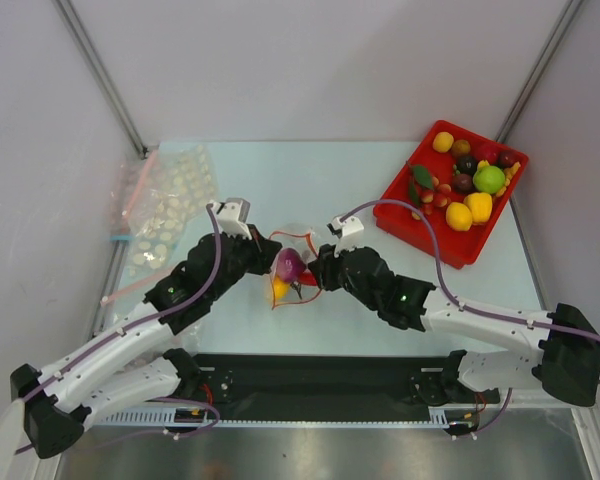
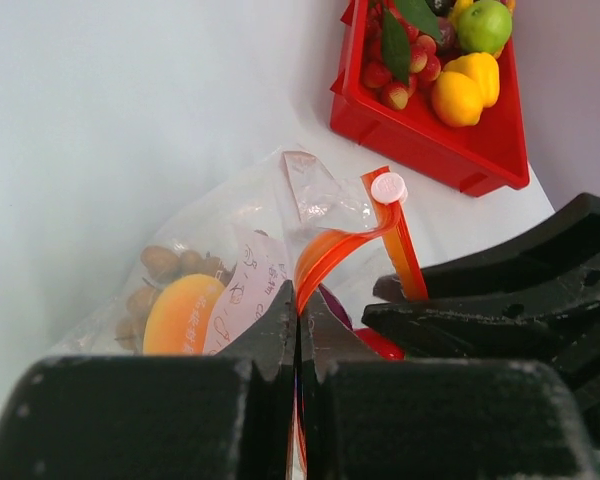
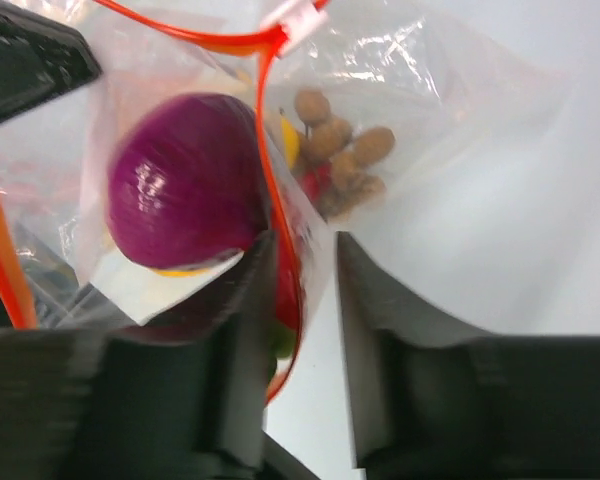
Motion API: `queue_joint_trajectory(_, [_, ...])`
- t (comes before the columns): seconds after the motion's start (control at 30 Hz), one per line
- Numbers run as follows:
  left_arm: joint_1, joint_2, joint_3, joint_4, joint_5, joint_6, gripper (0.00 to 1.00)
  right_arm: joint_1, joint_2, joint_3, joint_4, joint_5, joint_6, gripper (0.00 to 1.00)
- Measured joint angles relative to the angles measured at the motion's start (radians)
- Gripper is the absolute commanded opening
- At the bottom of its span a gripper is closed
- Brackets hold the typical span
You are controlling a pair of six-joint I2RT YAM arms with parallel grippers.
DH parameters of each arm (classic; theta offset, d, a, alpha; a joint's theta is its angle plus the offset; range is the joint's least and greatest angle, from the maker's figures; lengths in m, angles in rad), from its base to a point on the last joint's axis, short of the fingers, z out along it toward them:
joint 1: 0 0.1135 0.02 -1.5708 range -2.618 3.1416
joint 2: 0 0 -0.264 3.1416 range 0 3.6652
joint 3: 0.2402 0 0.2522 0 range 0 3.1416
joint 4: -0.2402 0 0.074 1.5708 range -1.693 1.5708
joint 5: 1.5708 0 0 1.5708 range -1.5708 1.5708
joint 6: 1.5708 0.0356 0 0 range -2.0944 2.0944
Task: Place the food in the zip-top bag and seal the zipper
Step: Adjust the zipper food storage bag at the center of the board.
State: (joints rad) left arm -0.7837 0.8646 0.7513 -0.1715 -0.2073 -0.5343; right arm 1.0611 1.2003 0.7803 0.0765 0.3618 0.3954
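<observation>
The clear zip-top bag (image 1: 292, 250) lies mid-table between both arms. It holds a purple onion (image 3: 185, 180), an orange fruit (image 2: 180, 315), brown nut clusters (image 3: 340, 145) and something red and green. My left gripper (image 2: 298, 300) is shut on the bag's red-orange zipper strip (image 2: 325, 255), near its white slider (image 2: 388, 187). My right gripper (image 3: 305, 270) is open, and the zipper edge (image 3: 270, 130) runs down between its fingers, against the left finger (image 3: 245, 320). In the top view the left gripper (image 1: 269, 257) and right gripper (image 1: 315, 273) flank the bag.
A red tray (image 1: 417, 228) with several more toy fruits stands at the back right; it also shows in the left wrist view (image 2: 420, 140). Clear bags printed with white dots (image 1: 170, 205) lie at the back left. The right gripper's fingers (image 2: 500, 290) crowd the bag mouth.
</observation>
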Motion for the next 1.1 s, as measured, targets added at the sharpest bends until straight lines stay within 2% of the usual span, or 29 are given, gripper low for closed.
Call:
queue_joint_trajectory(0.03, [0.001,-0.003,0.000,-0.003,-0.004,0.000,0.00,0.000,0.000,0.000,-0.012,0.000,0.006,0.17])
queue_joint_trajectory(0.1, [0.002,-0.006,0.000,-0.008,-0.009,0.000,0.00,0.000,0.000,0.006,-0.031,-0.002,0.018,0.00])
queue_joint_trajectory(0.37, [0.002,0.014,0.032,-0.066,0.016,0.000,0.00,-0.071,-0.090,0.050,-0.146,-0.058,0.085,0.00])
queue_joint_trajectory(0.57, [0.002,0.086,0.080,-0.081,0.138,0.000,0.00,-0.275,-0.133,0.124,-0.227,-0.296,0.114,0.00])
queue_joint_trajectory(0.7, [0.000,0.136,0.094,-0.082,0.227,-0.001,0.00,-0.345,-0.133,0.134,-0.266,-0.414,0.126,0.00])
queue_joint_trajectory(0.9, [-0.003,0.133,0.094,-0.085,0.270,-0.008,0.00,-0.365,-0.134,0.132,-0.285,-0.470,0.131,0.00])
queue_joint_trajectory(1.03, [-0.003,0.097,0.094,-0.084,0.271,-0.008,0.01,-0.365,-0.165,0.092,-0.234,-0.497,0.132,0.01])
queue_joint_trajectory(1.07, [-0.003,0.087,0.094,-0.082,0.271,-0.008,0.00,-0.365,-0.171,0.082,-0.222,-0.505,0.131,0.03])
queue_joint_trajectory(1.1, [-0.004,0.075,0.093,-0.079,0.271,-0.008,0.00,-0.365,-0.174,0.077,-0.214,-0.513,0.129,0.10])
